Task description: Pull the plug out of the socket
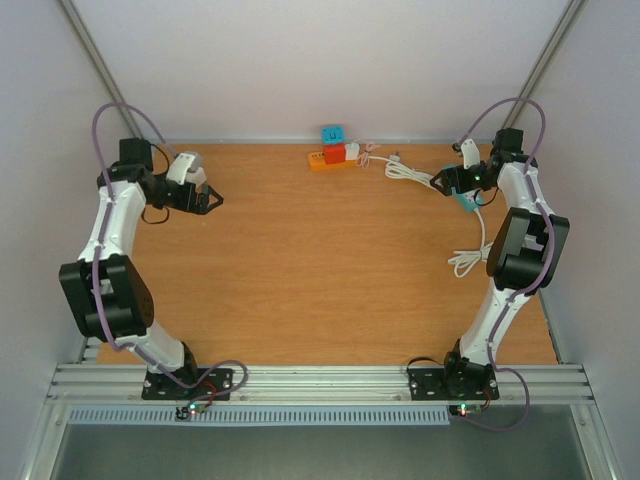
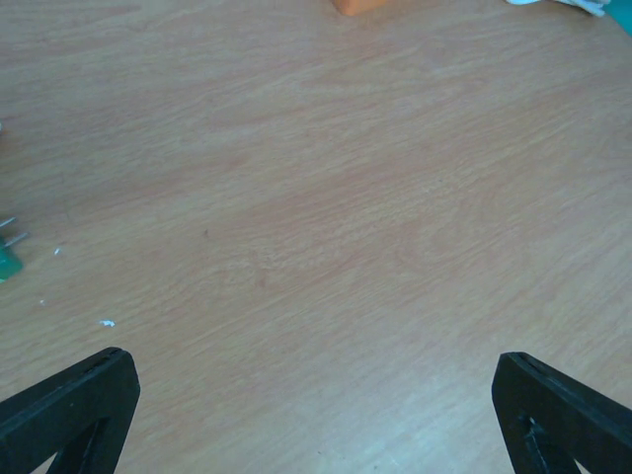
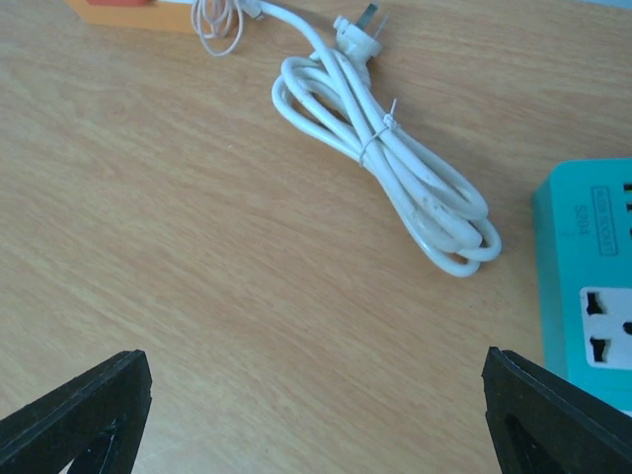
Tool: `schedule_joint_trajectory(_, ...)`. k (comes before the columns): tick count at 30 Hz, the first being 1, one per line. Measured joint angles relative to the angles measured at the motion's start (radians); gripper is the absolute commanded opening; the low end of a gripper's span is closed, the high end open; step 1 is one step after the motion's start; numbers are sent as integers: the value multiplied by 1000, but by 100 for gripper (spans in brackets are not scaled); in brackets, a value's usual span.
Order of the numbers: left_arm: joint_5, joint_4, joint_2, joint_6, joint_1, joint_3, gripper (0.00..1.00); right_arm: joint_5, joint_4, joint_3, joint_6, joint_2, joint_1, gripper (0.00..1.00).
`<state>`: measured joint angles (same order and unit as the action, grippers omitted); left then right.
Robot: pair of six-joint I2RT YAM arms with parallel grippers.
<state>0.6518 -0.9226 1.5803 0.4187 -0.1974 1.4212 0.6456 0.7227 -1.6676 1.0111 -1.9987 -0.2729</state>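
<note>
An orange socket strip (image 1: 322, 160) lies at the table's far edge, with a red cube (image 1: 335, 152) and a blue cube (image 1: 332, 134) on it. To its right a white plug (image 3: 357, 25) lies on the wood with its prongs bare, at the end of a tied white cable coil (image 3: 395, 158). A teal socket block (image 3: 588, 286) sits at the right, and no plug shows in its visible face. My right gripper (image 3: 316, 395) hovers open over bare wood, short of the coil and left of the teal block. At the far left my left gripper (image 1: 212, 198) stands open, holding nothing.
A second loose white cable (image 1: 468, 258) lies by the right arm's elbow. A thin pinkish wire (image 3: 219, 25) loops beside the orange strip (image 3: 118, 10). In the left wrist view a small green thing with metal prongs (image 2: 8, 255) shows at the left edge.
</note>
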Motion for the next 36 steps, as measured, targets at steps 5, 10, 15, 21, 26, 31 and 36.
schedule_joint_trajectory(5,13,-7,-125,-11,3,-59,100,0,-18,38,3,14,6,91)
schedule_joint_trajectory(10,45,-6,-144,4,3,-82,100,-14,-47,18,-1,5,48,91)
schedule_joint_trajectory(15,68,-2,-188,21,3,-175,100,-33,-78,-91,-10,-85,105,91)
schedule_joint_trajectory(21,88,13,-283,34,3,-235,100,-61,-60,-251,-18,-244,138,91)
schedule_joint_trajectory(26,96,32,-327,31,3,-268,100,-101,-50,-379,-38,-359,164,91)
schedule_joint_trajectory(31,82,44,-350,30,3,-295,100,-143,-41,-483,-42,-458,198,90)
schedule_joint_trajectory(36,74,74,-377,-4,3,-298,100,-173,-37,-525,-42,-520,224,88)
